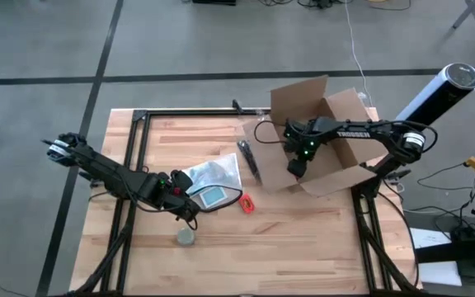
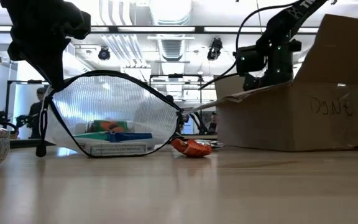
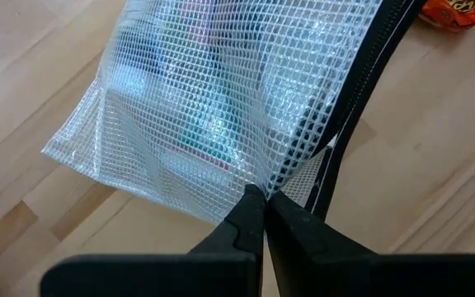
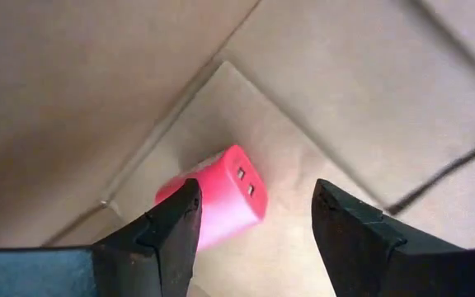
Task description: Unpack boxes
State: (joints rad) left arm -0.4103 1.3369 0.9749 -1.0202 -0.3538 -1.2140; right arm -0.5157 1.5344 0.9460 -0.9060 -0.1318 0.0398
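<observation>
A brown cardboard box (image 1: 328, 140) sits open at the far right of a wooden table (image 1: 303, 247), its flaps standing up and outward. In the low view, handwriting on its side reads roughly "DONE". Inside the box, in a bottom corner, lies a small bright pink block (image 4: 217, 198) with two little slots on one end, seen in the right wrist view. The right arm reaches in from the table's right edge, with white "TROSSEN" lettering along its forearm, and bends down so that the right gripper (image 1: 297, 167) points into the open box. Its two dark fingers (image 4: 171, 227) are spread apart, empty, with the pink block lying between and beyond them, not touched. Left of the box, near the table's middle, a translucent mesh zip pouch (image 1: 211, 183) with a black zipper edge stands propped up; through its mesh show a flat teal and white packet and something orange, too blurred to read. The left arm stretches in low from the table's left side, and the left gripper (image 3: 262, 202) is clenched tight on the edge of the pouch beside its zipper. An orange-red wrapper (image 1: 246, 203) lies just right of the pouch. A dark slim tool (image 1: 248, 158) lies between pouch and box. A small patterned bowl (image 1: 185, 237) sits near the front edge.
</observation>
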